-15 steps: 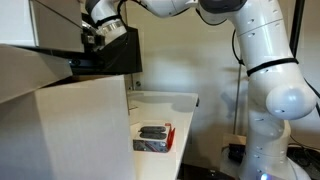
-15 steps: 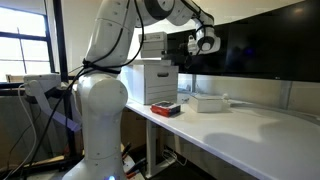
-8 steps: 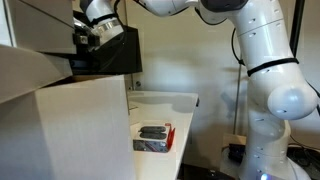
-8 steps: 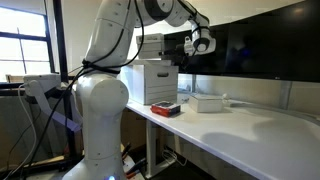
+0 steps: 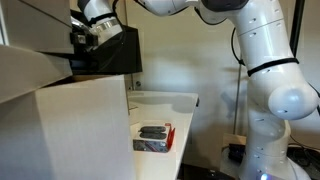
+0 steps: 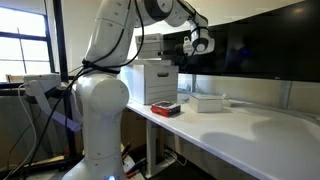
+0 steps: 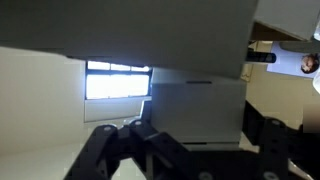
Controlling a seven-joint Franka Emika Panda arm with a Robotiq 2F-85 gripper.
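Claw [image 5: 86,38] is up high, level with the small white box [image 6: 150,45] that sits on top of the white cabinet [image 6: 155,82]. The cabinet stands at the end of the worktop [image 6: 250,125] nearest the robot's base, so the box is at that same end, one level up.

In an exterior view the claw is just beside the box's side face. It touches the box. The wrist view looks along a pale box face [image 7: 195,110], with a window [image 7: 118,80] off to one side. The claw's fingers are dark and blurred at the bottom edge of that view. The claw reads as mostly open, and the small white box is held in it.

Lower down, a red-and-black item [image 6: 165,108] lies near the worktop's front edge just beside the cabinet's foot. A flat white box [image 6: 207,102] lies farther along the worktop, apart from both. A big dark screen [image 6: 260,45] runs behind the worktop's back edge, close to the arm.

Judged step: placing the top box, fingers closed on it, about to let go. Any push would need a slow, level move so the box doesn't tip off the cabinet's edge. Letting go would need the fingers spread enough to free the box. The wrist should be kept off the screen.
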